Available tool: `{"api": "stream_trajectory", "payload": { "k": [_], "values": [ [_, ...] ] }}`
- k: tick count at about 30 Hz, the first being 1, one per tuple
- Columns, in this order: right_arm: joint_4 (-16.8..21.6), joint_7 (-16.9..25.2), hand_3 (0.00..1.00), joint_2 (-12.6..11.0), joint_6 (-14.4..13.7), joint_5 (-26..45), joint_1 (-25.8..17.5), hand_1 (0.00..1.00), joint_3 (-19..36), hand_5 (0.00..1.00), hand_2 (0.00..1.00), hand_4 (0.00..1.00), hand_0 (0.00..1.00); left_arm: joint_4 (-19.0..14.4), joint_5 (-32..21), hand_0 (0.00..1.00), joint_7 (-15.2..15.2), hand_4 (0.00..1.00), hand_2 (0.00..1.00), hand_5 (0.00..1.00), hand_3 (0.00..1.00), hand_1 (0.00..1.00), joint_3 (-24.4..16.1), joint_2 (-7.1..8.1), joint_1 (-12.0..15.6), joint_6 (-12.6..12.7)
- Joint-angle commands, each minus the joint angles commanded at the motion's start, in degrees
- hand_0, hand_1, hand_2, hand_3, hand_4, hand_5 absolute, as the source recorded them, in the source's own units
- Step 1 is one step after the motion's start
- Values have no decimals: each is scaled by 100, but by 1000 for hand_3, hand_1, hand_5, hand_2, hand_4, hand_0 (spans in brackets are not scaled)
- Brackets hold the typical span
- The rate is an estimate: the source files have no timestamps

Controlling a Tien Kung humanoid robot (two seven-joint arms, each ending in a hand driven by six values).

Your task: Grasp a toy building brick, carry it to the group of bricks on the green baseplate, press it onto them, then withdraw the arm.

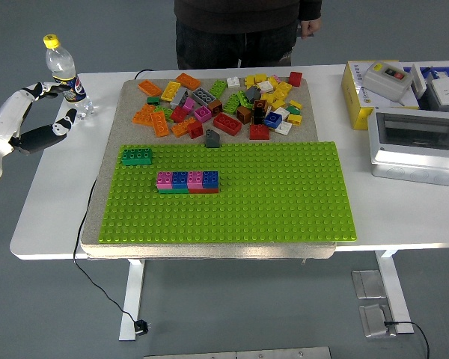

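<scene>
Head view: the left hand [41,120] hangs over the far left corner of the surface [404,209], just beside a water bottle [66,75], its fingers [63,121] spread and holding nothing; the thumb-side and finger-side tips stand apart with only air between them. The right hand does not show at all. The loose bricks [224,105] lie heaped on the grey mat [127,101] along the far edge of the surface, none lifted out of the pile, with a small grey brick [212,137] lying a little apart just at the far edge of the green baseplate [284,202]. On the baseplate, toward its left part, sits the group of bricks [187,182], a short row with pink and blue tops over green and red; a dark green brick [136,155] stands alone near the baseplate's far left corner. A person stands at the far side, hands off the surface. By my reading the task is at its very start: no brick is grasped, so the grasp, the carry to the group, the pressing down and the withdrawal are all left to do. Boxes [404,112] occupy the right edge, well apart from the work.
</scene>
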Motion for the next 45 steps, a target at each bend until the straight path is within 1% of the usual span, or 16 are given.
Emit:
{"api": "stream_trajectory", "payload": {
  "k": [1,2,3,7,11,14,15,18,20,24,29,30,37,43,44,45],
  "values": [
    [0,-2,675,1,-4,-19,10,644,14,858,666,364,680,141,-45,933,8,598,844,427,791,843,157,15,-152,-14],
    [0,-2,675,2,-6,-26,15,644,19,856,663,363,680,228,-65,947,11,610,877,411,842,870,256,19,-247,-20],
    [0,-3,675,6,-8,-35,22,644,30,856,663,363,680,345,-107,947,12,610,877,411,842,870,384,-1,-368,-31],
    [0,-11,675,32,-6,-60,62,644,45,856,663,363,680,972,-221,947,14,610,877,411,842,870,1080,-179,-995,-57],
    [0,-9,674,49,-6,-20,79,644,29,857,664,363,680,1608,-446,954,-87,614,884,402,852,875,1849,-459,-1600,19],
    [0,-18,674,64,-9,-19,102,644,-2,856,665,363,677,2104,-735,959,-228,601,885,404,851,883,2458,-783,-2026,129],
    [0,-19,674,67,-9,-14,108,644,-16,856,665,363,677,2245,-805,959,-268,601,885,404,851,883,2637,-866,-2140,161],
    [0,-10,674,72,-11,22,124,644,-66,856,665,363,677,2706,-918,959,-354,601,885,404,851,883,3189,-1163,-2486,262],
    [0,4,671,68,-12,64,130,642,-106,856,661,363,679,2974,-934,974,-385,609,897,395,853,892,3505,-1297,-2609,318],
    [0,17,671,54,-13,85,159,642,-136,856,661,363,679,3470,-1100,974,-453,609,897,395,853,892,4051,-1486,-2732,476],
    [0,55,671,35,-3,244,193,641,-294,856,660,362,681,3967,-1298,977,-522,613,899,401,854,896,4644,-1630,-2814,664],
    [0,69,670,30,1,308,201,642,-357,856,660,361,680,4095,-1326,976,-537,624,905,394,855,901,4830,-1675,-2842,727],
    [0,98,670,23,6,421,212,642,-458,856,660,361,680,4359,-1303,976,-517,624,905,394,855,901,5062,-1770,-2929,861],
    [0,134,668,8,2,528,223,641,-546,862,660,352,678,4507,-1123,980,-395,624,914,382,856,906,5282,-1851,-3022,818],
    [0,139,666,6,3,538,226,641,-554,860,659,328,677,4530,-1104,993,-379,628,934,379,855,928,5316,-1861,-3032,802],
    [0,144,666,5,4,554,228,641,-566,860,659,328,677,4552,-1087,993,-363,628,934,379,855,928,5347,-1869,-3041,788]
  ]
}}
